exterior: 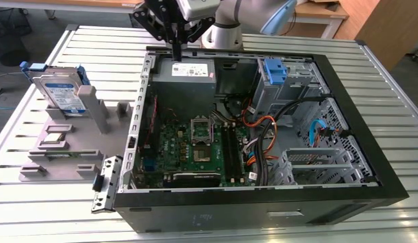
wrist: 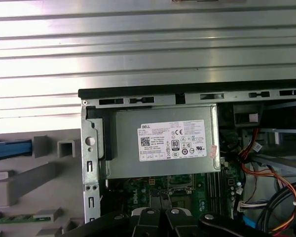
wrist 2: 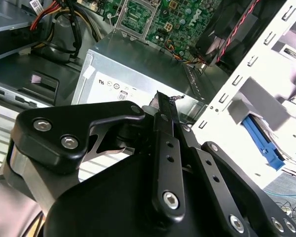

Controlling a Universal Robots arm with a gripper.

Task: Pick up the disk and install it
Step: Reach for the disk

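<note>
**Claw above the open case, disk waiting in its holder.** We see the claw [exterior: 176,53] poised over the rear edge of the computer case [exterior: 263,201], just above the power supply [exterior: 185,71]. Its jaws are drawn together and grip nothing. In the second wrist view the claw [wrist 2: 163,98] reads as a single narrow bar.

The disk [exterior: 60,92] stands on edge, leaning slightly, in a grey holder [exterior: 67,148] on the slatted metal surface [exterior: 53,217]. It sits well apart from the claw, towards the exterior view's left, outside the case. Its blue carrier frames the silver body, and the labelled face is turned to the camera. A separate blue bracket [exterior: 274,71] sits on the drive cage inside the case.

We judge the disk to be rigid and fairly dense, with smooth metal faces that could slip under a light pinch, and to be sensitive to knocks. The upper part stands free of the holder, and that is where we would take hold. Pinching across the two flat faces there seems safer to us than gripping the plastic end tabs, which probably flex.
</note>
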